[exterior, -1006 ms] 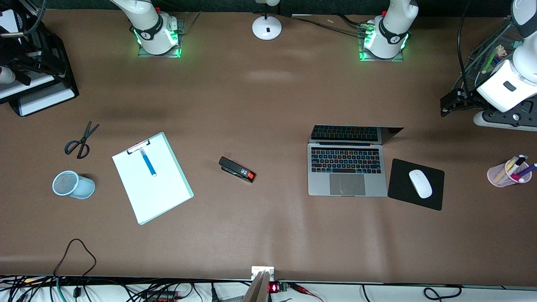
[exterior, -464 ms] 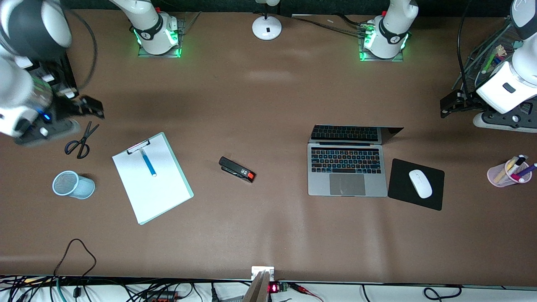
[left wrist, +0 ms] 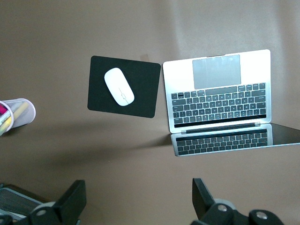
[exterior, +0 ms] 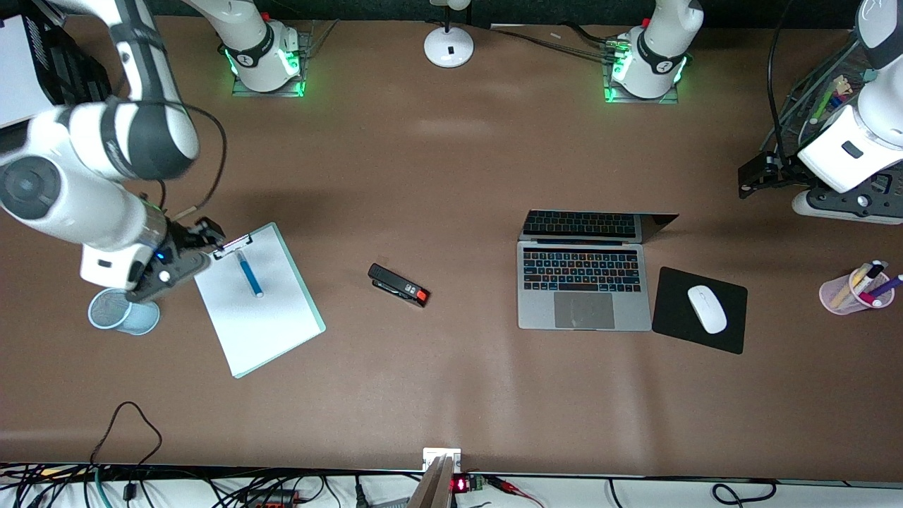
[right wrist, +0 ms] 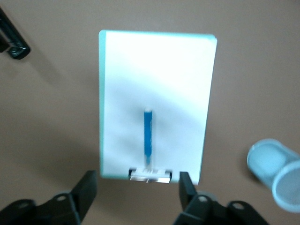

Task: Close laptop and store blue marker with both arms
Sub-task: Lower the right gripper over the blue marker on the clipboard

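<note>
The laptop [exterior: 584, 310] stands open on the table toward the left arm's end, keys lit; the left wrist view shows the laptop [left wrist: 220, 103] too. On a white clipboard [exterior: 261, 317] toward the right arm's end lies the blue marker [exterior: 249, 275], just below the clip. My right gripper [exterior: 206, 236] hovers over the clip end of the clipboard, open, with nothing between its fingers. In the right wrist view the blue marker [right wrist: 148, 131] lies ahead of the right gripper [right wrist: 138, 183]. My left gripper [exterior: 751, 173] hangs open over bare table, apart from the laptop; the left wrist view shows the left gripper [left wrist: 138, 201] empty.
A black stapler [exterior: 398, 285] lies between clipboard and laptop. A pale blue mesh cup [exterior: 123, 310] stands upright beside the clipboard. A white mouse [exterior: 707, 308] sits on a black mouse pad [exterior: 726, 335] beside the laptop. A pink pen cup [exterior: 853, 289] holds pens.
The right arm has swung in from the table's end and now hangs over the clipboard's clip, covering the scissors. The left arm has hardly moved.
</note>
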Motion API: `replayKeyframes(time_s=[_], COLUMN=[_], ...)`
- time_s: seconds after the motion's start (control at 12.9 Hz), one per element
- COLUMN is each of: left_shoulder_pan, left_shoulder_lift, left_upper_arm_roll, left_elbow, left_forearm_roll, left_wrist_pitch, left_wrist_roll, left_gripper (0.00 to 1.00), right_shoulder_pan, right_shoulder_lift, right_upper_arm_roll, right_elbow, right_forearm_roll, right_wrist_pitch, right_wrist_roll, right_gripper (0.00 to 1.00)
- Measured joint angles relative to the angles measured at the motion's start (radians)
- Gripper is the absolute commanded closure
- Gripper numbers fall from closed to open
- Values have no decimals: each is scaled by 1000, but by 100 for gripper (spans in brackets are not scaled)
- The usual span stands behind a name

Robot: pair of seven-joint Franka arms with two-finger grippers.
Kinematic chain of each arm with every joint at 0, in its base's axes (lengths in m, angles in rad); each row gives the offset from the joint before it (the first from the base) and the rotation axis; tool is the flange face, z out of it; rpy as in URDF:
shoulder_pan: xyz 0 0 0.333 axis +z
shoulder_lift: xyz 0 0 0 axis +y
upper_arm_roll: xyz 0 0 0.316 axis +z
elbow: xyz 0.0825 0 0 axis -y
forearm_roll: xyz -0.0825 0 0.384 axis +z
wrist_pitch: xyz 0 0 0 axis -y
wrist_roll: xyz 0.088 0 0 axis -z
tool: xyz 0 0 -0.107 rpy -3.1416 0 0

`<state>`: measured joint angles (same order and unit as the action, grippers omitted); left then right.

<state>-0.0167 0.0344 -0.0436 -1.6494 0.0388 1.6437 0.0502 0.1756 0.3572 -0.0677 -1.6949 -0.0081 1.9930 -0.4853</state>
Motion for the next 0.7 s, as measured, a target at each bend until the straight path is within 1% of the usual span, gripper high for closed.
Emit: replayKeyframes(time_s=[0.15,0.39,0.46,0.62,0.7], left_shoulder_pan=[2,7,7,7,8], left_shoulder_lift=[0,7,13,23,31], left_upper_arm_roll=[2,3,3,3,4], left_elbow=[10,16,16,17,17], left_forearm_roll=[0,0,0,0,0], left_wrist_pitch=[0,-34,-46,-51,-54], left_wrist_roll=[0,1,1,0,2], left_gripper=[0,0,0,0,4], right_shoulder_pan=[4,13,13,13,13], right_shoulder_lift=[54,102,119,153,167], right_upper_arm_roll=[0,1,0,0,0], right_elbow=[-36,-129,-148,-159,-159], right_forearm_roll=[0,0,0,0,0], right_wrist_pitch=[106,289,331,375,385], right_wrist_roll=[-17,-36,-54,-75,-78], right_gripper=[34,34,34,39,42])
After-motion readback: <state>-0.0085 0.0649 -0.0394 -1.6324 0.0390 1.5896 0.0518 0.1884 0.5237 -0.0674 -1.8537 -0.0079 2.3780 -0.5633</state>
